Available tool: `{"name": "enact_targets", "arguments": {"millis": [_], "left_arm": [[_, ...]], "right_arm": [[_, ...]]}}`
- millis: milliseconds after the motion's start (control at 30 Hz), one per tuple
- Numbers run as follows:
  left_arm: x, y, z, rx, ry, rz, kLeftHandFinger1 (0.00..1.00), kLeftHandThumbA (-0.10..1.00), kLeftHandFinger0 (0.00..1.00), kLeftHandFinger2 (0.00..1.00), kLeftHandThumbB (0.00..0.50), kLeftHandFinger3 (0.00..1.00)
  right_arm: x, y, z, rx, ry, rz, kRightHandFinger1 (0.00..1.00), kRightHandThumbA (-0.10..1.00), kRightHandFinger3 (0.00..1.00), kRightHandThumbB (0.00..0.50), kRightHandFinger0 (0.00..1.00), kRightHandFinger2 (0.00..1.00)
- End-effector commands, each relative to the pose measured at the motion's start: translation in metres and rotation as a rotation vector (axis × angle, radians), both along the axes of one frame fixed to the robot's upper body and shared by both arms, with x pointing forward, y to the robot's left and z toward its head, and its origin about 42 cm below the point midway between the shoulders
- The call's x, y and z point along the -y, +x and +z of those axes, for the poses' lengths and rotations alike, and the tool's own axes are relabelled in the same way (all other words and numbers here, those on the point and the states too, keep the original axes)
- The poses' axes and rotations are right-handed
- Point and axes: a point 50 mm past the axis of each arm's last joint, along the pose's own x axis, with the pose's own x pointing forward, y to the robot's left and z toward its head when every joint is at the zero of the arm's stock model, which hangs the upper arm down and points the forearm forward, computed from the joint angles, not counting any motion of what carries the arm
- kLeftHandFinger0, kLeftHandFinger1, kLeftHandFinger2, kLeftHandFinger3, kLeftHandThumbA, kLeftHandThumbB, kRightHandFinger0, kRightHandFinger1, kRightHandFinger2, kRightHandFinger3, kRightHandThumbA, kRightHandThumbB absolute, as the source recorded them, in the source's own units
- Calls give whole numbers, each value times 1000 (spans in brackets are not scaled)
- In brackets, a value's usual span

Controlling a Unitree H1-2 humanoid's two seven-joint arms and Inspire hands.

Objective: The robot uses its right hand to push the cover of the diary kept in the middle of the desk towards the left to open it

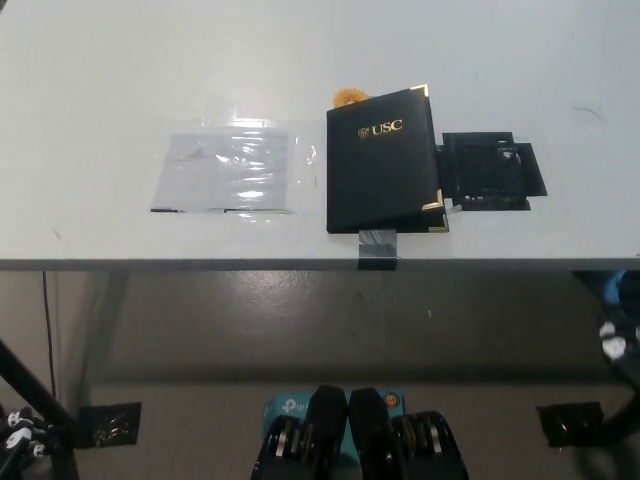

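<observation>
Diary (383,160) lies closed, cover slightly lifted at its right, near the desk's (100,60) front edge, mid-desk. Right hand (618,345) blurred at far right in front of the desk; finger state unreadable. Clear plastic sheet (232,172) just left of diary.

Right hand (618,350) at far right edge, slightly above tabletop level: black, glossy, rounded casing, small white highlight patch on it, something blue behind upper part. Mostly cut off by frame edge. Left hand (18,425) at lower-left corner: small white segments against black struts, blurred.
</observation>
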Motion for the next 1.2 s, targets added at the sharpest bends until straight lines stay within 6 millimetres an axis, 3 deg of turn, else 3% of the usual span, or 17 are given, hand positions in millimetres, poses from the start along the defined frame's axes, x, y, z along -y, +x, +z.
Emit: {"name": "enact_targets", "arguments": {"millis": [0, 167, 267, 333, 400, 433, 500, 533, 633, 667, 800, 867, 1000, 1167], "left_arm": [[-9, 1, 10, 40, 17, -15, 542, 243, 433, 274, 500, 308], [-9, 1, 10, 48, 15, -18, 554, 244, 440, 293, 500, 321], [-9, 1, 10, 49, 10, -15, 551, 247, 435, 288, 500, 324], [-9, 1, 10, 43, 13, -19, 550, 250, 433, 286, 500, 328], [-9, 1, 10, 41, 15, -20, 565, 253, 443, 295, 500, 338], [-9, 1, 10, 34, 23, -15, 565, 261, 452, 296, 500, 337], [-9, 1, 10, 35, 22, -14, 561, 250, 448, 295, 500, 335], [-6, 0, 7, 35, 15, -15, 552, 252, 444, 288, 500, 336], [-2, -2, 3, 34, -11, -19, 557, 234, 456, 290, 500, 338], [-1, 0, 3, 42, -13, -21, 554, 244, 455, 295, 500, 334], [0, 2, 3, 44, -20, -25, 566, 244, 454, 299, 500, 332], [1, 2, 4, 43, -4, -25, 560, 255, 447, 296, 500, 333], [1, 1, 5, 48, -15, -24, 540, 236, 432, 270, 500, 321], [3, 2, 2, 42, -15, -25, 562, 243, 442, 288, 500, 316]], "right_arm": [[-20, 19, 64, 173, -63, 133, 426, 491, 672, 140, 294, 525], [-47, 33, 109, 262, -3, 210, 454, 425, 685, 136, 331, 530], [-67, 53, 141, 335, 38, 244, 430, 403, 675, 89, 330, 496], [-70, 62, 147, 338, 46, 246, 413, 457, 672, 101, 323, 492], [-75, 81, 150, 315, 93, 237, 402, 437, 672, 94, 326, 479], [-78, 98, 147, 273, 145, 226, 451, 507, 726, 107, 384, 517], [-80, 107, 146, 256, 176, 222, 457, 558, 730, 120, 408, 530], [-83, 121, 141, 220, 231, 216, 493, 633, 747, 115, 463, 564], [-86, 131, 134, 159, 320, 188, 561, 730, 810, 147, 543, 645], [-90, 139, 133, 139, 380, 183, 647, 788, 859, 146, 618, 724], [-103, 154, 121, 70, 547, 146, 778, 898, 942, 134, 736, 839], [-110, 158, 114, 40, 620, 134, 818, 933, 984, 111, 776, 866], [-124, 163, 93, -31, 759, 78, 879, 978, 1000, 114, 847, 919], [-127, 163, 67, -85, 894, -4, 1000, 1000, 1000, 108, 988, 1000]]}}
